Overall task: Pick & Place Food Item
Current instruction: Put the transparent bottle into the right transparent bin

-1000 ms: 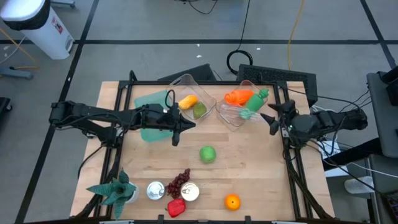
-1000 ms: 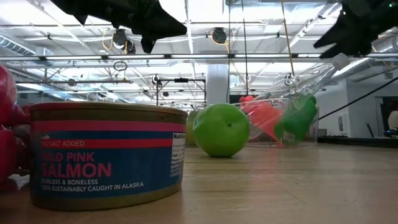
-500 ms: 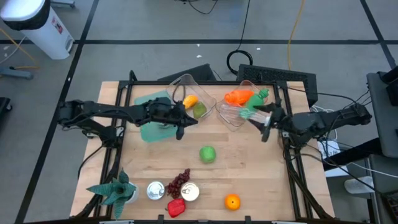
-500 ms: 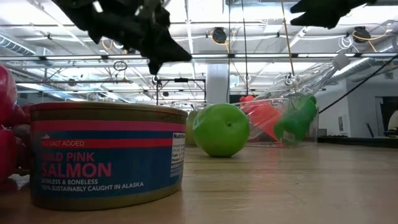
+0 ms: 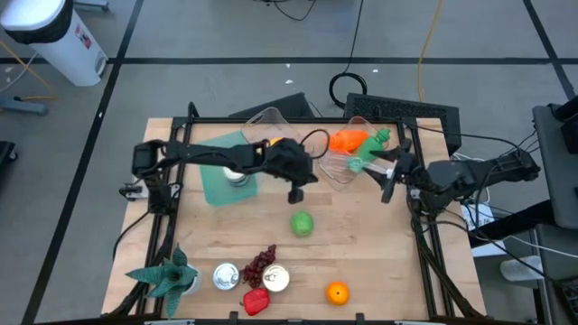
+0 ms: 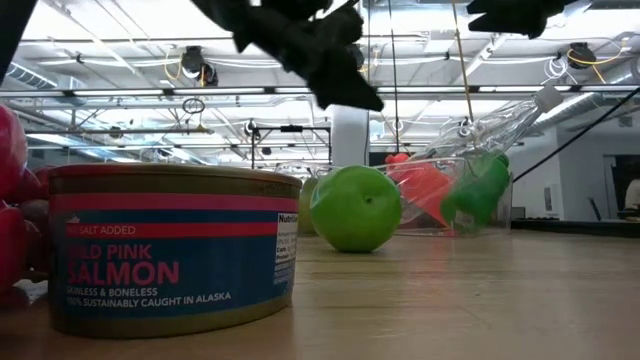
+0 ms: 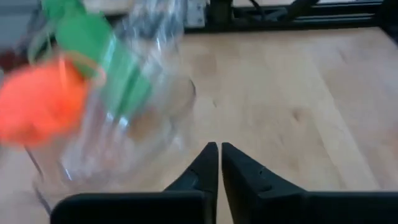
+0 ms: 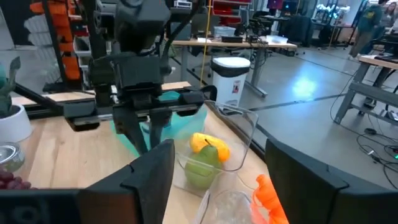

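Round green apple resting mid-table, untouched.

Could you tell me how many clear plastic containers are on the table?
2. One clear container sits at the table's far side beside the teal lid, partly hidden under the left arm. The other container stands upright to its right, holding orange and green items.

Robotics lab or workshop, open-plan. My wooden table stands on a grey floor marked with dark tape lines. Cables trail off the far edge. Beyond: workbenches, white bin, exposed ceiling pipes and strip lights.
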Available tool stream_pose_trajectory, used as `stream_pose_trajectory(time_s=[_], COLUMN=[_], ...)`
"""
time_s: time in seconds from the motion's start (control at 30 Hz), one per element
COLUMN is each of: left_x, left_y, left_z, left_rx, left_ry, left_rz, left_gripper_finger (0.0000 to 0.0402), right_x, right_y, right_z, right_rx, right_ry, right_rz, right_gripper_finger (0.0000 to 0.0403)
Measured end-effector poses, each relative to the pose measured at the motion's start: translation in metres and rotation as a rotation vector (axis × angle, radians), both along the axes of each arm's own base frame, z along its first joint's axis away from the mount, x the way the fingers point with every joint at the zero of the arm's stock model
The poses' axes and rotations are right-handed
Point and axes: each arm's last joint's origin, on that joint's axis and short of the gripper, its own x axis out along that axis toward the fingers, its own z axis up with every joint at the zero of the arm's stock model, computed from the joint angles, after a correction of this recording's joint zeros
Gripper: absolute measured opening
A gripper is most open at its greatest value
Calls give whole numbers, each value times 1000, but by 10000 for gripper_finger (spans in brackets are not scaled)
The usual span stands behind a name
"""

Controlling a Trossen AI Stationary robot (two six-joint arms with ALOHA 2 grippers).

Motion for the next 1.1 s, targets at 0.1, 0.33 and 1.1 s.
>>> stream_pose_trajectory(time_s=[0.1, 0.33, 1.1], left_x=[14, 40, 39], left_y=[-5, -35, -29], left_z=[14, 55, 51], left_rx=[80, 365, 322], left_ry=[-43, -127, -25], left_rz=[-14, -74, 46], left_gripper_finger=[59, 187, 312], right_x=[-6, -27, -38], right_y=[-2, -10, 11], right_z=[-1, -10, 13], right_rx=[24, 86, 808], right_ry=[-3, 29, 748], right_rz=[-26, -137, 283], right_gripper_finger=[239, 236, 2])
